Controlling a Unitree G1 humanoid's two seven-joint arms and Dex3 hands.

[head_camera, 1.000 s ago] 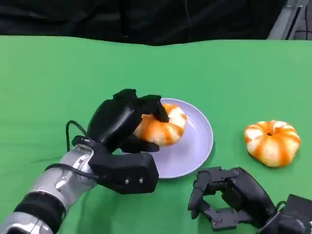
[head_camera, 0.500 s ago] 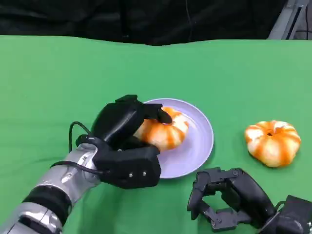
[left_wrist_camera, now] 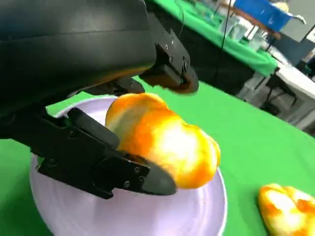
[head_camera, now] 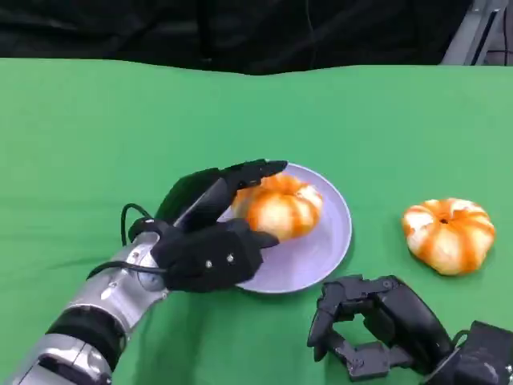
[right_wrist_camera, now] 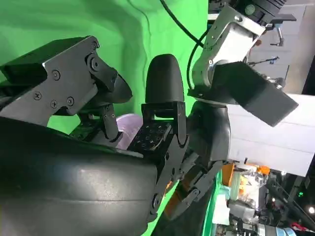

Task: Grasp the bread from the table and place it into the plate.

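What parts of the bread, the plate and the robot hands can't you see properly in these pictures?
- Head view: the left robot hand covers the plate's near-left rim and one side of the bread on it.
- Left wrist view: the second bread is cut off by the picture's edge.
- Head view: the right robot hand runs off the picture's edge.
- Whether the left fingers still touch the bread: cannot tell.

The surface (head_camera: pixel 96 136) is showing a flat, bright green all over. The plate (head_camera: pixel 325 249) is showing pale lavender, plain and unpatterned. The bread (head_camera: pixel 280 207) on it is glowing orange with creamy white stripes running down its lobes, and a second bread (head_camera: pixel 446 233) toward the right edge of the surface is wearing the same orange-and-white striping. The left hand (head_camera: pixel 210 237) is showing matte black against a silver forearm (head_camera: pixel 100 301); the right hand (head_camera: pixel 377 325) is showing black too.
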